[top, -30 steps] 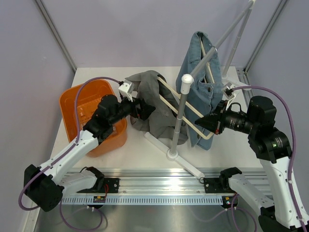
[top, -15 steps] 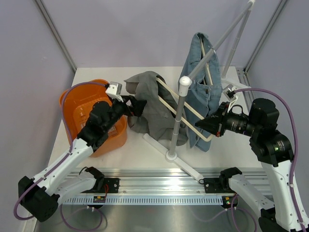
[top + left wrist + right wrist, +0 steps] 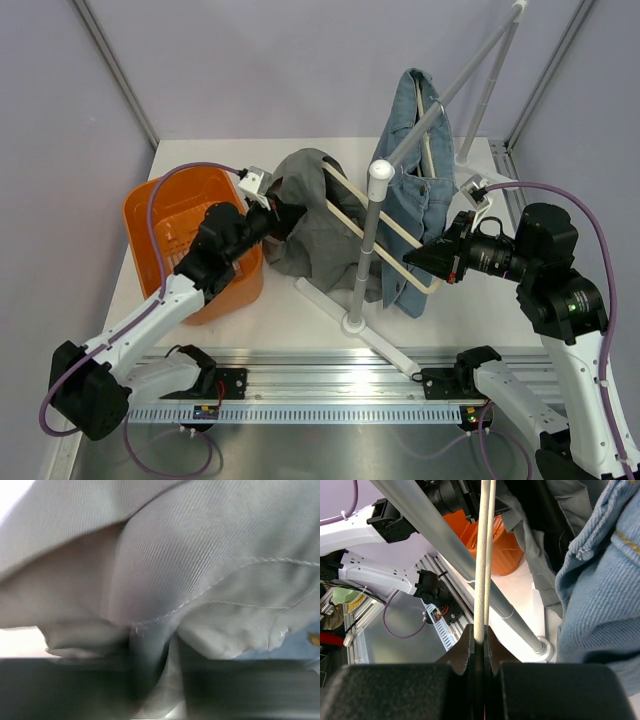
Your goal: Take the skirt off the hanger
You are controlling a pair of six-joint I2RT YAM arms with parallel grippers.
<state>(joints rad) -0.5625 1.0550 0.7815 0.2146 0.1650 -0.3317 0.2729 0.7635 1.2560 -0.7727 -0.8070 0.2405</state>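
Narrowed from wide open a second ago to a pinch: left tool (image 3: pixel 285 216), against the cloth.

Grey skirt (image 3: pixel 320 210) draped and bunched over the far-left end of a cream hanger (image 3: pixel 480 580), above the counter (image 3: pixel 290 310) and just beside an orange basket (image 3: pixel 175 215). Looks soft, light and limp, with a fine twill weave and stitched hems. Likely to fold, sag and stretch rather than come away as one piece, and to snag on the hanger end if dragged across it. Best taken by a thick fold or hem close to that end, then drawn off along the rods toward the basket side.

Seen from the left wrist: grey cloth filling the view, a hemmed fold tucked down between the two dark fingers. Judged clenched on the skirt, though blurred and partly in shadow.

Right tool (image 3: pixel 418 257) clamped tight on the near end of the hanger, thin cream rods running straight out from between its fingers.

Further out: white pole rack (image 3: pixel 369 240) standing between the two arms, crossed by the hanger in the overhead view. Blue denim garment (image 3: pixel 415 190) seemingly hung on another pair of cream rods behind the rack's slanted bar, lying against the hanger near the right tool.
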